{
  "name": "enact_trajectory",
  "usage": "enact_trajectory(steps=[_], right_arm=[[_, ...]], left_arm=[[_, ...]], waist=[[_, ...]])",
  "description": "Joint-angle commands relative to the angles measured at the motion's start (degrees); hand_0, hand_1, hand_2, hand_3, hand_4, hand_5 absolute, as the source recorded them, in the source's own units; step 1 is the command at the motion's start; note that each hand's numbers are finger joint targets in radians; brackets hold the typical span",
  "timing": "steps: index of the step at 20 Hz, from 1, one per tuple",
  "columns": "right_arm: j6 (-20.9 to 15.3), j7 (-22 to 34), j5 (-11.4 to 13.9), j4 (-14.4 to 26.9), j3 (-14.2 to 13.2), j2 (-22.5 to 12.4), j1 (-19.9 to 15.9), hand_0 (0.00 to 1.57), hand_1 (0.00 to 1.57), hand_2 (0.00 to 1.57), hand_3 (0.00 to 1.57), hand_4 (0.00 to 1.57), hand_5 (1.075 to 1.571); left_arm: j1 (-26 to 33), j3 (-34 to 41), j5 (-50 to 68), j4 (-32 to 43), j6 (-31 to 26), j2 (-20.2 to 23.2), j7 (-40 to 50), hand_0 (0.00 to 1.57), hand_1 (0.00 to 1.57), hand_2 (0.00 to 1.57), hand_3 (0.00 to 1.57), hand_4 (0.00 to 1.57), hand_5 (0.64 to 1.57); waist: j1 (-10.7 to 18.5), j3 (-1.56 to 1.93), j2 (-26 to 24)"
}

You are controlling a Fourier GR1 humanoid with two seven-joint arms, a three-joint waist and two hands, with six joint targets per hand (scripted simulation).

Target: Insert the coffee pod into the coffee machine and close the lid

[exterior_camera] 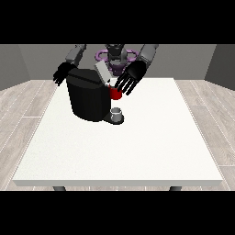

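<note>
Both hands' fingers spread, holding nothing: one [130, 78] above the coffee machine [87, 98], one [61, 73] behind

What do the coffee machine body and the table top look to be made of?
Coffee machine: looks like matte black plastic, even dark faces with hardly any shine, though coated metal can't be ruled out. Table: plain white, flat, non-glossy top, perhaps laminate or painted board; no grain shows.

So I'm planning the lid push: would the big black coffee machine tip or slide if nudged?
The big black coffee machine looks broad and squat, so it probably resists tipping. On the smooth white table it may slide instead. Its raised grey lid sits high, so pushing there would probably lever it more than pushing low.
</note>
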Motion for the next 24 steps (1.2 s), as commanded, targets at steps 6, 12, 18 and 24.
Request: enact_trajectory(steps=[6,12,18,24], right_arm=[[-0.41,0.77,0.01,-0.68,0.17,0.17,0.76,0.00,0.00,0.00,0.00,0.37,1.571],[-2.58,-0.68,0.98,2.95,-0.59,0.95,1.91,0.00,0.00,0.00,0.00,0.39,1.571],[-1.32,-4.49,-0.43,8.01,-2.93,0.15,4.33,0.00,0.00,0.00,0.00,0.36,1.571],[-0.09,-3.00,-2.92,8.45,-4.75,-0.08,9.39,0.00,0.00,0.00,0.00,0.39,1.571]], left_arm=[[1.01,0.24,-1.14,0.93,-0.70,1.67,-2.08,0.00,0.00,0.00,0.00,0.00,1.571],[3.43,-1.54,-2.04,-0.74,-1.77,-1.86,-0.88,0.00,0.00,0.00,0.00,0.00,1.571],[4.97,-0.57,-0.25,-3.41,-3.60,-4.16,0.28,0.00,0.00,0.00,0.00,0.00,1.571],[11.43,7.53,9.76,-3.56,-2.62,-10.89,1.89,0.00,0.00,0.00,0.00,0.00,1.571]], waist=[[0.23,-0.14,-0.50],[3.58,-0.13,-4.22],[6.55,-0.12,-7.57],[10.27,-0.15,-16.20]])
